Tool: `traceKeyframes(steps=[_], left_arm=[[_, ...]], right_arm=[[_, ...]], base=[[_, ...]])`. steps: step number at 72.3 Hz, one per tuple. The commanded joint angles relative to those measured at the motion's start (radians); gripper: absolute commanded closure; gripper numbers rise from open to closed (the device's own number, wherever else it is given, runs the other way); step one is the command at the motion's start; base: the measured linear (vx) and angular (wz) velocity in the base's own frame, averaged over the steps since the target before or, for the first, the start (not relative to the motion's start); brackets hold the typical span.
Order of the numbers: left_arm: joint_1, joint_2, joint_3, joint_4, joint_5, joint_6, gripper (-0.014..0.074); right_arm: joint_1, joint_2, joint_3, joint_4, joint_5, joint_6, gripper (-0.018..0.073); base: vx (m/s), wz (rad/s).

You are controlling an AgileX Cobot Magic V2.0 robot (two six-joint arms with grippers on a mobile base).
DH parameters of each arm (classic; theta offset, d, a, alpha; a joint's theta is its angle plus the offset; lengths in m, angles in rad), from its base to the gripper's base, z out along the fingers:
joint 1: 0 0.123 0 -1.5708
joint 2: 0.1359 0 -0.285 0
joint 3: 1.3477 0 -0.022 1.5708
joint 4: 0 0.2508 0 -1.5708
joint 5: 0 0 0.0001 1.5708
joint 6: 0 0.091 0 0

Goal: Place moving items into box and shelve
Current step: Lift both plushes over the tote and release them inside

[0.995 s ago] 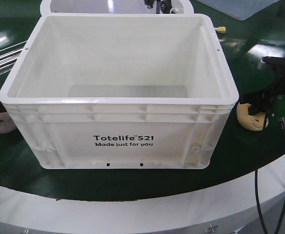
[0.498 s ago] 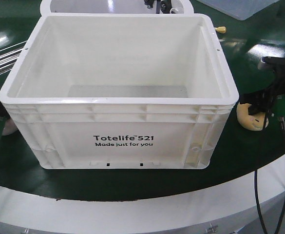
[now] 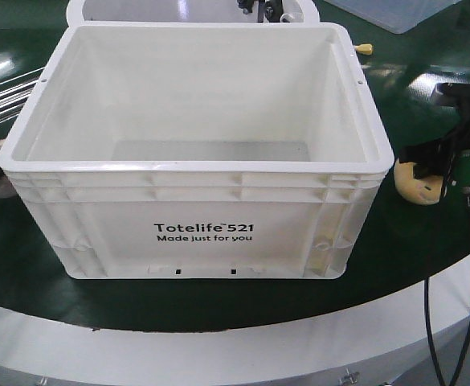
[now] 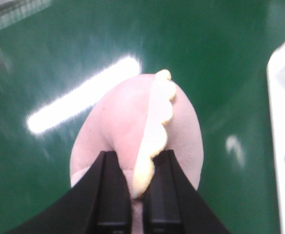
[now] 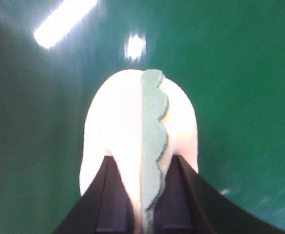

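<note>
A white open Totelife crate point(image 3: 194, 167) stands empty in the middle of the green table. My left gripper point(image 4: 136, 161) is shut on a pink plush toy point(image 4: 113, 126) with a cream scalloped crest, held over the green surface left of the crate; the crate's wall point(image 4: 284, 122) shows at the right of that view. In the front view only a pale bit of this toy point(image 3: 2, 189) shows at the left edge. My right gripper point(image 5: 141, 165) is shut on a pale yellow plush toy point(image 5: 115, 117) with a green scalloped crest. That toy point(image 3: 418, 181) hangs just right of the crate, under the right gripper point(image 3: 447, 157).
A second white container point(image 3: 98, 8) stands behind the crate. A clear plastic lid point(image 3: 395, 12) lies at the back right. Metal rods point(image 3: 2, 96) lie at the left. A small yellowish item point(image 3: 365, 48) sits by the crate's far right corner. A black cable point(image 3: 431, 305) hangs over the table's white rim point(image 3: 218, 346).
The left gripper came in at the left edge and closed on the pink toy. The right gripper has risen a little with the yellow toy.
</note>
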Motion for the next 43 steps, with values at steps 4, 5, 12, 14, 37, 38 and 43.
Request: traceKeyframes(steps=[4, 5, 12, 14, 37, 38, 43], left_arm=[[-0.004, -0.110, -0.031, -0.010, -0.136, -0.003, 0.0602], [-0.004, -0.118, -0.031, -0.010, -0.141, -0.003, 0.0602], [-0.004, -0.172, -0.031, -0.010, -0.177, -0.003, 0.0602], [-0.004, -0.184, -0.031, -0.010, -0.186, -0.003, 0.0602], [-0.004, -0.353, -0.031, -0.010, -0.313, -0.003, 0.0602], [-0.004, -0.363, -0.031, -0.010, -0.317, -0.003, 0.0602], [-0.004, -0.394, -0.031, -0.010, -0.332, -0.006, 0.0602]], right_arm=[[-0.008, -0.133, -0.025, 0.016, -0.116, -0.010, 0.0568], [-0.008, -0.138, -0.025, 0.017, -0.119, -0.010, 0.0568], [-0.008, -0.204, -0.025, 0.017, -0.163, -0.012, 0.0568], [-0.008, -0.225, -0.025, 0.017, -0.176, -0.014, 0.0568], [-0.008, -0.434, -0.024, 0.017, -0.275, -0.041, 0.0568], [-0.008, -0.442, -0.024, 0.017, -0.279, -0.046, 0.0568], [-0.008, -0.479, -0.024, 0.017, -0.292, -0.063, 0.0568]], base=[[0.00, 0.00], [0.00, 0.00], [0.00, 0.00], [0.00, 0.00], [0.00, 0.00], [0.00, 0.00], [0.00, 0.00]])
